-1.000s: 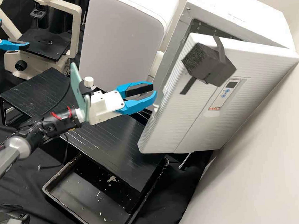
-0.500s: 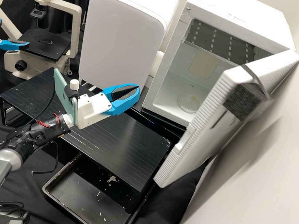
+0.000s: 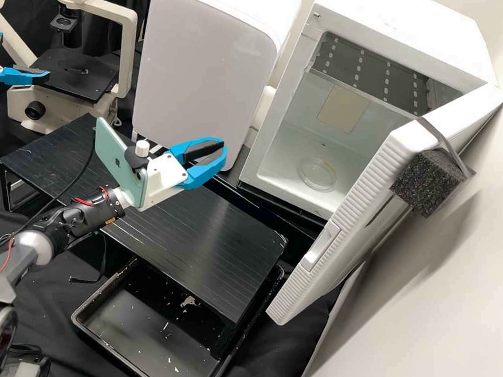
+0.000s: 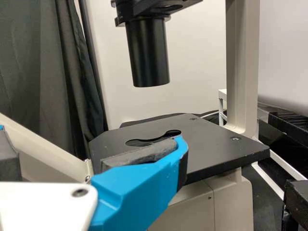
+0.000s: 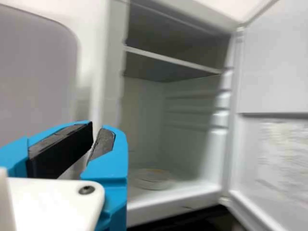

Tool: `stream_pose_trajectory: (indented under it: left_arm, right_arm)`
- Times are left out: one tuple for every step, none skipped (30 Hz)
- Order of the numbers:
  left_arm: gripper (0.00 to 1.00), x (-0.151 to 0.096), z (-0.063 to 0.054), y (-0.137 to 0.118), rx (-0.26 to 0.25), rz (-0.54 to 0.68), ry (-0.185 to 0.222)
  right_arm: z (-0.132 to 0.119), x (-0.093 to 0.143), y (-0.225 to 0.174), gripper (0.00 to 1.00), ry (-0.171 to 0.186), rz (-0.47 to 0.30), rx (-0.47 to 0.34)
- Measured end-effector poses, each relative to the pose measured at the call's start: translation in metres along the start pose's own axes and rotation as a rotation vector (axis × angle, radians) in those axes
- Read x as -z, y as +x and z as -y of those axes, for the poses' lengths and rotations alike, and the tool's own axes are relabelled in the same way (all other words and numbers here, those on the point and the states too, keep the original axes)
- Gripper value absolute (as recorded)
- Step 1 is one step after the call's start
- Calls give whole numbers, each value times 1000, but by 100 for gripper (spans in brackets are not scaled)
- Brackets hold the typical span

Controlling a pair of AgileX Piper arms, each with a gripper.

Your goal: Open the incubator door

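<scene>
Beyond the right gripper [image 3: 225, 145], well apart from its narrowly parted tips, the incubator door [image 3: 354, 218] stands swung wide, its long edge slanting; the spread left gripper [image 3: 24, 55] lies farther from it.

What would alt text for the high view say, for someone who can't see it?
A white incubator stands with its door wide open, a clear round dish on its floor. The right arm's blue end effector hangs clear of the door, and a microscope stands at the upper left, beyond a black platform.
</scene>
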Motion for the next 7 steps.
stream_pose_trajectory:
  left_arm:
    - [100, 0, 0, 0, 0, 0, 0]
    - [100, 0, 0, 0, 0, 0, 0]
    - [100, 0, 0, 0, 0, 0, 0]
    - [100, 0, 0, 0, 0, 0, 0]
    - [100, 0, 0, 0, 0, 0, 0]
    - [100, 0, 0, 0, 0, 0, 0]
    - [100, 0, 0, 0, 0, 0, 0]
  right_arm:
    - [2, -1, 1, 100, 18, -29, 11]
    - [5, -3, 2, 100, 48, -54, 25]
    - [6, -5, 2, 100, 83, -72, 35]
    - [8, -7, 2, 100, 100, -84, 48]
    - [10, -8, 3, 100, 122, -98, 57]
    - [10, -9, 4, 100, 135, -105, 64]
    - [12, -10, 4, 100, 150, -115, 74]
